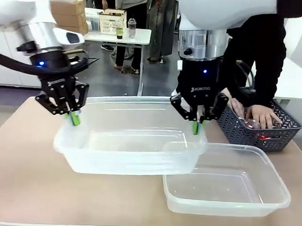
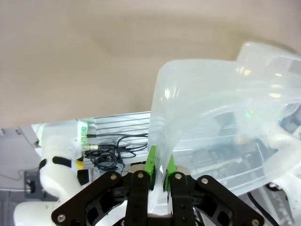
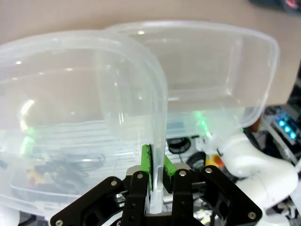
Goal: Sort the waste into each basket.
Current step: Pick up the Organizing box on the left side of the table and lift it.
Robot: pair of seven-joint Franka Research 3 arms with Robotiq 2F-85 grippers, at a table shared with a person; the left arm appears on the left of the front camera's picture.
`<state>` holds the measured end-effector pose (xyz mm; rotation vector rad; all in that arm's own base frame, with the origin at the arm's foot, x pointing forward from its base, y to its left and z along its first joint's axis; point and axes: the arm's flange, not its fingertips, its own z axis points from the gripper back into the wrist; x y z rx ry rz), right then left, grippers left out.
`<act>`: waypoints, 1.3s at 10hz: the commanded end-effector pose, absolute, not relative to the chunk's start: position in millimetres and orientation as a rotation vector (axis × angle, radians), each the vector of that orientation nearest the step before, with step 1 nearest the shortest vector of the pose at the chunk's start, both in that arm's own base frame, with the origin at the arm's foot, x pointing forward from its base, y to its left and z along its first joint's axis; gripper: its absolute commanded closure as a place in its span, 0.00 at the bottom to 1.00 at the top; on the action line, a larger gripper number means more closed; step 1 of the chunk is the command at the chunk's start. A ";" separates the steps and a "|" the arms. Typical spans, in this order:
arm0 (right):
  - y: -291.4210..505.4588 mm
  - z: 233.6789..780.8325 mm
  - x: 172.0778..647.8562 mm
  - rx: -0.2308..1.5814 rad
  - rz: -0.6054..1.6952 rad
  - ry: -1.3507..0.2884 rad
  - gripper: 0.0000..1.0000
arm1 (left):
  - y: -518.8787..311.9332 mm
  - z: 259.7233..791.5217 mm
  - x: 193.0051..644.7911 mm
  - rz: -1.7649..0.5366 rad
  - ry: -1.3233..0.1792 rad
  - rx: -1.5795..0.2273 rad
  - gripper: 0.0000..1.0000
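Both clear, colourless rectangular plastic tubs are empty. One [image 1: 130, 152] hangs over the tan table [image 1: 20, 163], its right end overlapping the corner of the other [image 1: 212, 207], which sits on the tabletop. The waste [image 1: 250, 122] lies in a dark grey lattice-walled plastic basket [image 1: 239, 133] at the far right, where a person's hand [image 1: 262, 116] reaches in. Sorting appears not yet begun; the tubs look unplaced. The left gripper [image 1: 74, 118] points down, green pads [image 2: 150, 162] pinching the raised tub's left rim. The right gripper [image 1: 196, 125] likewise clamps the right rim.
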<state>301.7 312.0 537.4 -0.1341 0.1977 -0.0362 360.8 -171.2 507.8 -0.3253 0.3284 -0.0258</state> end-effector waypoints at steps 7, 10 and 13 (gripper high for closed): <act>284.7 530.7 359.1 -0.093 -0.079 0.153 0.95 | -183.9 506.0 419.9 -0.112 0.272 -0.341 0.93; 254.2 511.2 401.0 -0.024 -0.160 0.193 0.95 | -229.1 512.3 483.6 -0.169 0.236 -0.332 0.93; 224.3 500.6 429.5 -0.064 -0.106 0.147 0.95 | -239.6 492.7 485.4 -0.060 0.295 -0.350 0.93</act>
